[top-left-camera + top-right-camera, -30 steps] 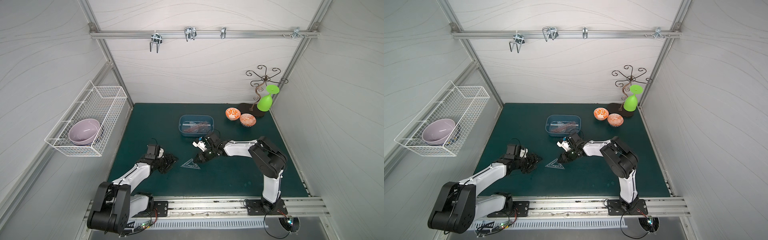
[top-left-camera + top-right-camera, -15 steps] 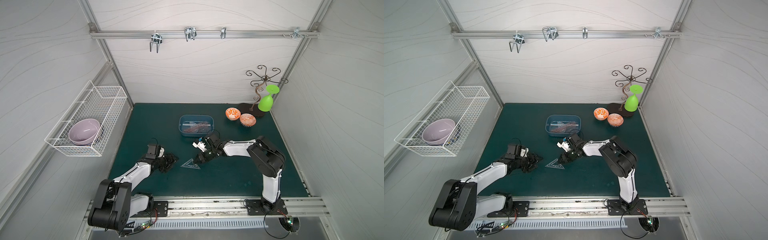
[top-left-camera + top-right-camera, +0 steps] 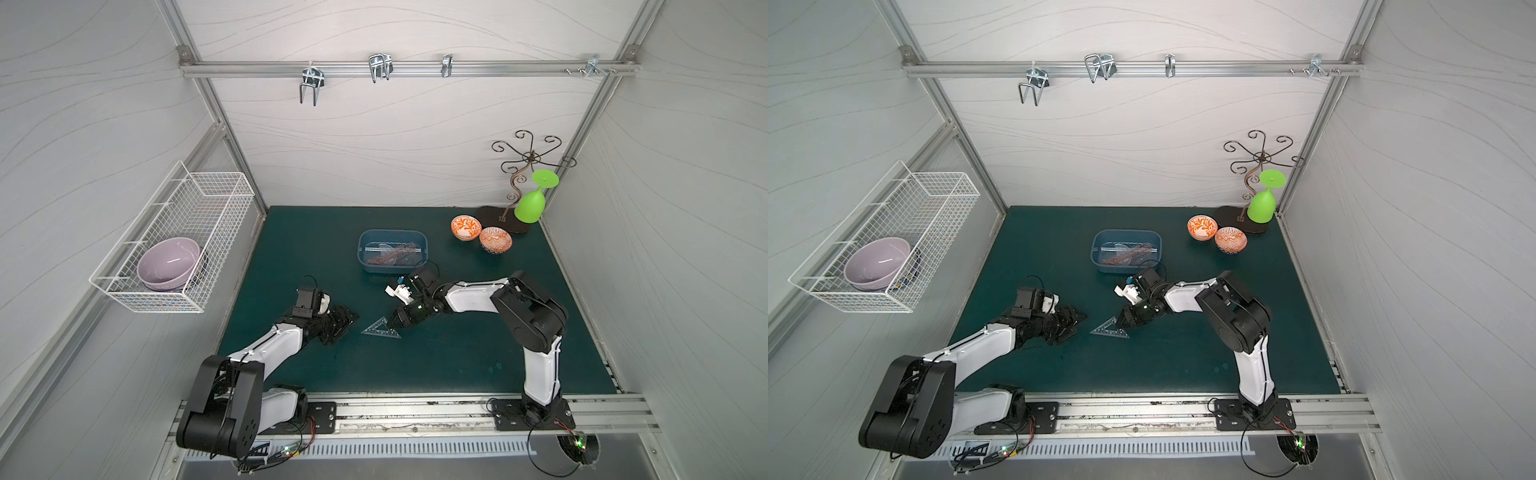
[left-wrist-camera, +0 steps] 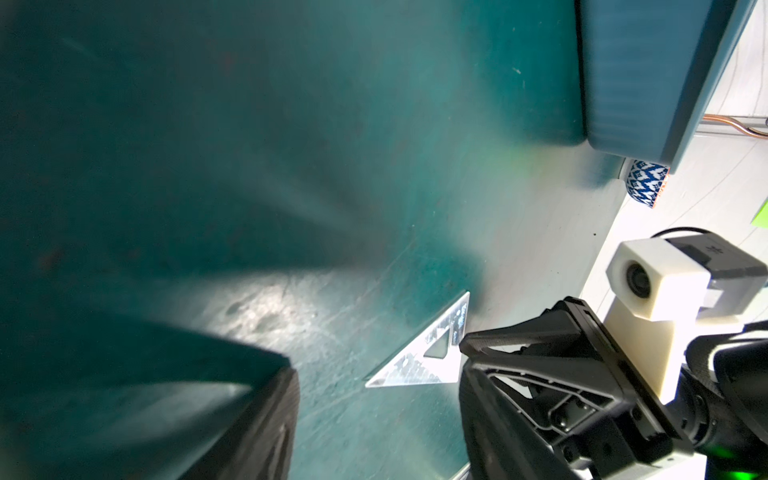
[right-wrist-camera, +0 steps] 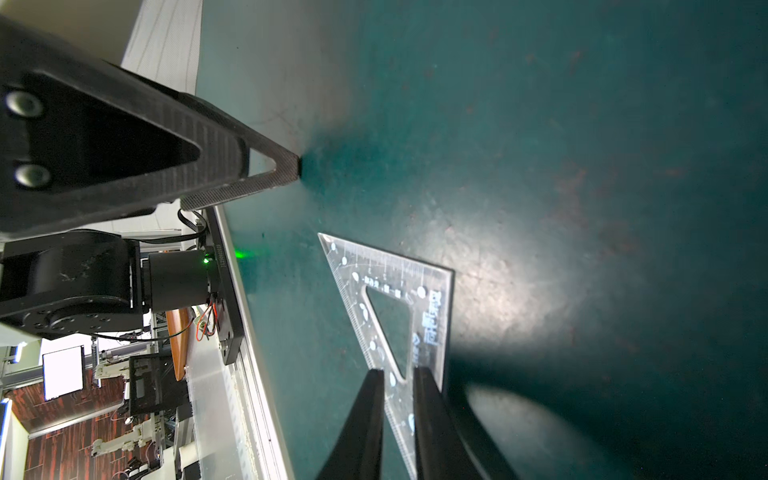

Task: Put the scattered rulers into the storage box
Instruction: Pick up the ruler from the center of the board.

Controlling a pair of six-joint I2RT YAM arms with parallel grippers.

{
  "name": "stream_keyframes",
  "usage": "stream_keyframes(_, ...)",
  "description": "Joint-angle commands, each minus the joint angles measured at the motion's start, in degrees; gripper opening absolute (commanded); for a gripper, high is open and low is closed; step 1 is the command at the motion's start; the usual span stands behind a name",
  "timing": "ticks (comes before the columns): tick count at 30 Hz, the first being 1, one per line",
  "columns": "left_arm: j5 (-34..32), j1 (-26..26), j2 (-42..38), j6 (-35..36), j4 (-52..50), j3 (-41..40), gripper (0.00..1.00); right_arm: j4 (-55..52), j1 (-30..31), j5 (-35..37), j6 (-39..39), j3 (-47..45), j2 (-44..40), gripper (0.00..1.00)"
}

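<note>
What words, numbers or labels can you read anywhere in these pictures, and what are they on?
Nothing can be read with certainty.
Triangle ruler: printed characters and scale marks along its edges, too blurred to read.
Right arm's base: a small line of print, too small to read.

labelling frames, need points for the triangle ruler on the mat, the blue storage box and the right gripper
triangle ruler (image 3: 380,328): top view, its flat middle.
storage box (image 3: 392,269): top view, near wall by the rim.
right gripper (image 5: 397,376): right wrist view, gap between fingertips at the ruler's corner.
</note>
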Motion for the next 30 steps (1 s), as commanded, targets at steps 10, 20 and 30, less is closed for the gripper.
stream_keyframes(10, 0.1, -2.0, 3.2, -0.2, 2.7, -1.3, 0.65, 0.5, -0.5, -0.6, 0.0, 0.0, 2.6, 0.19)
stream_keyframes(20, 0.5, -3.9, 5.3, -0.8, 4.9, -1.9, 0.63, -0.1, -1.0, 0.2, -0.4, -1.0, 2.3, 0.18)
stream_keyframes(30, 1.0, -4.2, 5.4, -1.3, 4.8, -4.0, 0.62, -0.2, -1.0, 0.7, -0.5, -1.8, 2.6, 0.18)
